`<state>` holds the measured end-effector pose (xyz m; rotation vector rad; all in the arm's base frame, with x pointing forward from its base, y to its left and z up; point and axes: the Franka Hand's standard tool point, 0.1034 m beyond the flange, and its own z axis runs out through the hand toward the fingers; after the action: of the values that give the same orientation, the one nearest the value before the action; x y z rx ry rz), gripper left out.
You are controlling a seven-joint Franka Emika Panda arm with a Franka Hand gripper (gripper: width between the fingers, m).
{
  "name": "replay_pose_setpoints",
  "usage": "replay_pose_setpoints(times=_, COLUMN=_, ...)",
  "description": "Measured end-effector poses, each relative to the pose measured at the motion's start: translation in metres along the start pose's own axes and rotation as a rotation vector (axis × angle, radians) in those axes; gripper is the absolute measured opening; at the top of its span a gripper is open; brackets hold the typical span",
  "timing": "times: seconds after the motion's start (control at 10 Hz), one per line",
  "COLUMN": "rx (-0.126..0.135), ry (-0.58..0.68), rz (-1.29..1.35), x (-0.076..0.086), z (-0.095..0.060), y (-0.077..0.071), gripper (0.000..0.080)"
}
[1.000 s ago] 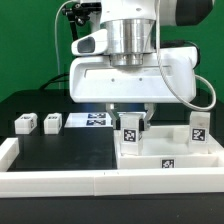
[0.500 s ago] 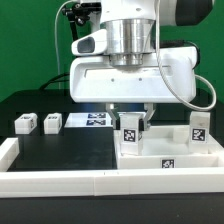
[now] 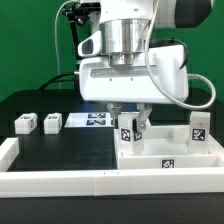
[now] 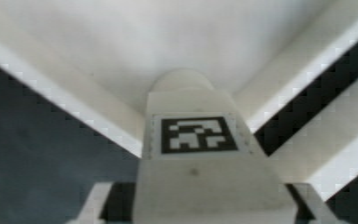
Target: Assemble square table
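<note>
Currently in my jaws: the held leg block point(image 4: 195, 135), upright and marker-side to the wrist camera; my gripper point(image 3: 131, 122) is clenched on it from both sides.
Under it: the square tabletop point(image 3: 180, 148), lying flat; the leg stands at its near corner on the exterior view's left, and I cannot see whether it is seated.
Next corner: a standing leg block point(image 3: 198, 128), upright at the near corner on the exterior view's right; it looks fitted.
Waiting: a loose leg block point(image 3: 24, 123) and a second loose leg block point(image 3: 51, 123), side by side on the black table, well apart from the slab, near the marker board point(image 3: 92, 120).
Front edge: the barrier wall point(image 3: 60, 181), untouched.
Progress: by my judgement one leg is in, this one is mid-fitting, and two remain, so not yet halfway.
</note>
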<state>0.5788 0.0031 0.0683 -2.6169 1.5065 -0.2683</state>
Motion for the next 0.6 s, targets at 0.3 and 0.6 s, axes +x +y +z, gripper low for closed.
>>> replay_pose_setpoints(times=0.3, rx=0.005, ry=0.002, rz=0.258, x=-0.0010, z=0.0000, y=0.0009, gripper=0.0292)
replay_pose_setpoints(times=0.6, rx=0.008, ry=-0.002, rz=0.415, x=-0.0005, z=0.0000, y=0.0016, gripper=0.0294)
